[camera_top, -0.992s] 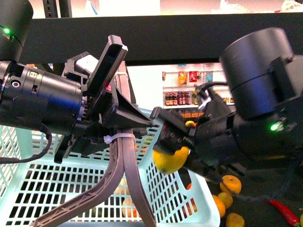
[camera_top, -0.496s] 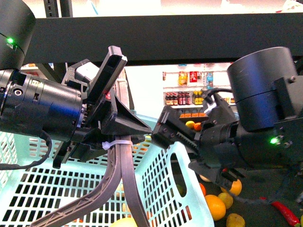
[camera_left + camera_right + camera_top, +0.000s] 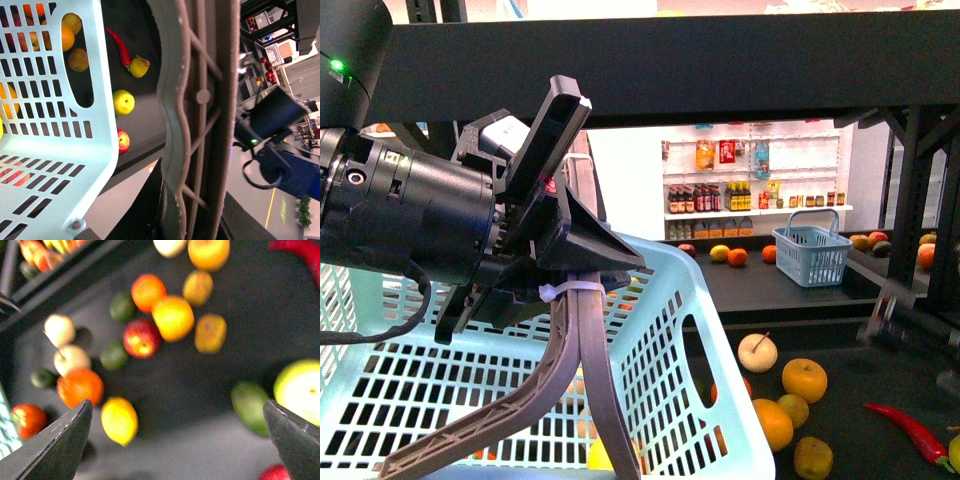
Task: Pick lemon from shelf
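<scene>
Above shelf, your right gripper is hovering, fingers spread wide, empty; left gripper is clamping basket handle.

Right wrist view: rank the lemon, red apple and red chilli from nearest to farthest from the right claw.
1. Lemon, close beside the right claw.
2. Red apple, further out, among oranges.
3. Red chilli, well beyond the oranges.

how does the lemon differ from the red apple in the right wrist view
The lemon is plain bright yellow and oval; the red apple is rounder, red with a yellow patch. The lemon lies apart from other fruit; the apple sits against an orange. Both rest on the dark shelf.
</scene>
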You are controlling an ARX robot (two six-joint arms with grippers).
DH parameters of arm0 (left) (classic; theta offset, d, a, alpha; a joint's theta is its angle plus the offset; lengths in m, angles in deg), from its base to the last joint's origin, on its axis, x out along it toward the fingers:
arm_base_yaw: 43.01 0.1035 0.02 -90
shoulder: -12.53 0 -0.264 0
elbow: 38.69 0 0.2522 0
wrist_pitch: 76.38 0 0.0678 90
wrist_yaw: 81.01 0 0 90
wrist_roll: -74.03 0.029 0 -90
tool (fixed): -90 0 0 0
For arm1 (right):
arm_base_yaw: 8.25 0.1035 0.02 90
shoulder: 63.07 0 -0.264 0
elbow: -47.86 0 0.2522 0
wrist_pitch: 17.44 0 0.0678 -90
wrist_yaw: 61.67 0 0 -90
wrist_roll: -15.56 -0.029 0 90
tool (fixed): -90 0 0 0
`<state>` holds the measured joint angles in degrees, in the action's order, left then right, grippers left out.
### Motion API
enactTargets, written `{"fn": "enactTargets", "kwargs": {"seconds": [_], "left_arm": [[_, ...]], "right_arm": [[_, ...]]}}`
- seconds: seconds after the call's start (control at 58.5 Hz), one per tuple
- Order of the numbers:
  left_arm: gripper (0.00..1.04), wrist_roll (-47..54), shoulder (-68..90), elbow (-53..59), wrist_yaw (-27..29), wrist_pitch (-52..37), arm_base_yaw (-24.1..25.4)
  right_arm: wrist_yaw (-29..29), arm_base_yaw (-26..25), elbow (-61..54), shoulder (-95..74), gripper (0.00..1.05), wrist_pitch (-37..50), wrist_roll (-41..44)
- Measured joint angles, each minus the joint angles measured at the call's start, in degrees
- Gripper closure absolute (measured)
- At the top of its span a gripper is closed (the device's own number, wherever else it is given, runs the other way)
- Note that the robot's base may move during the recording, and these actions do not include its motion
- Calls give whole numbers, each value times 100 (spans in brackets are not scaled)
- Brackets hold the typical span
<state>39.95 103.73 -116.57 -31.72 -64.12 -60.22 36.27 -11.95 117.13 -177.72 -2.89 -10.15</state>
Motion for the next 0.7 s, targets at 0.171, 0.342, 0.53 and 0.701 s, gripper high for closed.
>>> {"fn": "enactTargets", "kwargs": {"seconds": [0.171,0.342,0.53,0.701], "left_arm": [[91,0,0,0,2,0,0],[91,2,0,0,7,0,0],[91,0,0,0,-2,0,0],[91,0,0,0,2,0,0]], "right_arm": [[-61,472,-4,-935,2,59,728],[-35,1005,302,-1753,2,197,1290],[-221,1440,647,-2542,2,730,1790],[-190,1659,1152,-3117,2,890,1871]]}}
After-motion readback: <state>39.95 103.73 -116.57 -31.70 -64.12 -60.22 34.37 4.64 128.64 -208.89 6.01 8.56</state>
